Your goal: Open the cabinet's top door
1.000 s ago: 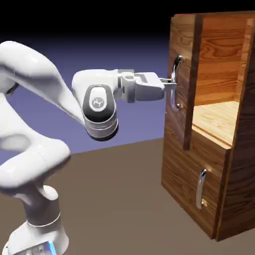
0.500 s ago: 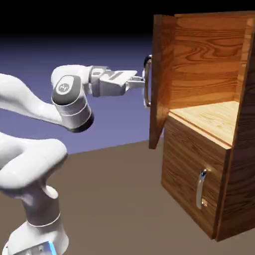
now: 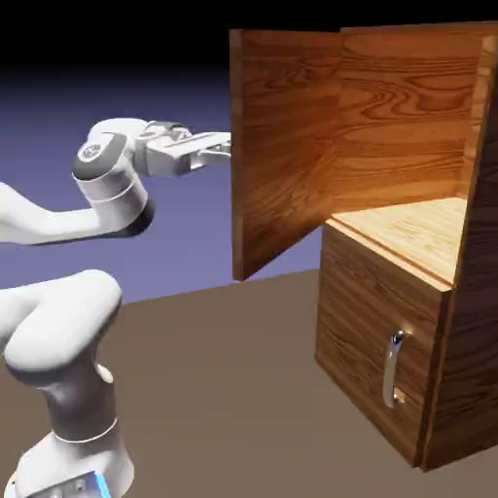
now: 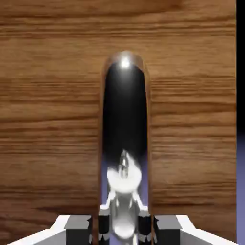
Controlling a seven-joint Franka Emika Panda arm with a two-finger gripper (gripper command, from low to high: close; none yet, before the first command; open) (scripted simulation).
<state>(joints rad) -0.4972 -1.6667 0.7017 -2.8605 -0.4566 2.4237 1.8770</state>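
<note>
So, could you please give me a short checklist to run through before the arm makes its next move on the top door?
1. Top door swung well out from the cabinet: ok.
2. End effector at the door's outer face: ok.
3. Silver bar handle between the fingers: ok.
4. Firm grip on the handle: cannot tell, contact is not clearly visible.
5. Upper compartment exposed: ok.
6. Lower door shut, its handle untouched: ok.
</note>
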